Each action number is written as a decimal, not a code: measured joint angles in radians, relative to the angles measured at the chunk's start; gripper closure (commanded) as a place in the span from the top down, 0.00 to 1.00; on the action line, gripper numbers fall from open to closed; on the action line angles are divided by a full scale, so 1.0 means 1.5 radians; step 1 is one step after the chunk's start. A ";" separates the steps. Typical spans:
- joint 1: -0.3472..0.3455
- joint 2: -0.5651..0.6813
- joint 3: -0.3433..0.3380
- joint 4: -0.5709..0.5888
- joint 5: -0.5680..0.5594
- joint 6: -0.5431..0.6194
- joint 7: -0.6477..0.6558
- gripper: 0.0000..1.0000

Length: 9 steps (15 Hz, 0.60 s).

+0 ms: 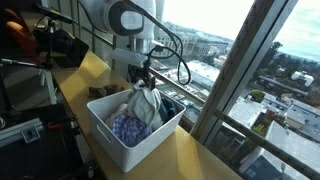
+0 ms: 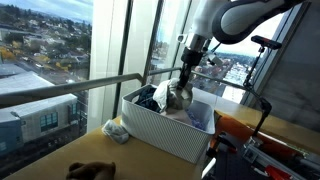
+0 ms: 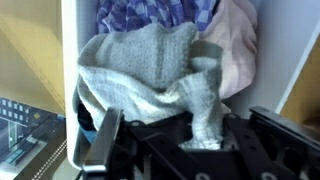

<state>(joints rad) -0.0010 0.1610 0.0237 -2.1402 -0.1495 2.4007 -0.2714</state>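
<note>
My gripper [image 1: 141, 78] hangs over a white laundry basket [image 1: 108, 132], which shows in both exterior views. Its jaws are shut on a grey knitted cloth [image 3: 140, 60]; a strip of the cloth runs down between the fingers in the wrist view, where the gripper [image 3: 205, 138] fills the bottom edge. The grey cloth [image 1: 143, 100] droops from the grip onto the pile inside the basket [image 2: 165, 132]. Beneath it lie a purple checked cloth [image 3: 150, 12] and a pale pink cloth [image 3: 242, 50]. In an exterior view the gripper [image 2: 184, 82] stands upright above the cloth [image 2: 180, 97].
The basket stands on a wooden table [image 1: 190, 155] beside large windows with a metal rail [image 2: 70, 90]. A crumpled light cloth [image 2: 117, 130] and a brown stuffed toy [image 2: 90, 170] lie on the table outside the basket. Camera stands and gear [image 1: 40, 50] crowd the far side.
</note>
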 measured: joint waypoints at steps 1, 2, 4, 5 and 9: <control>0.000 0.014 0.000 -0.002 0.000 0.000 0.001 0.47; 0.000 0.025 0.000 -0.002 0.000 0.000 0.002 0.54; 0.001 0.030 0.002 0.000 0.001 0.000 0.002 0.69; 0.002 0.025 0.005 0.004 0.002 0.000 0.002 0.75; 0.033 -0.023 0.034 0.018 -0.001 0.008 0.013 1.00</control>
<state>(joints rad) 0.0483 0.1265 0.0751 -2.1135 -0.1515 2.4122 -0.2525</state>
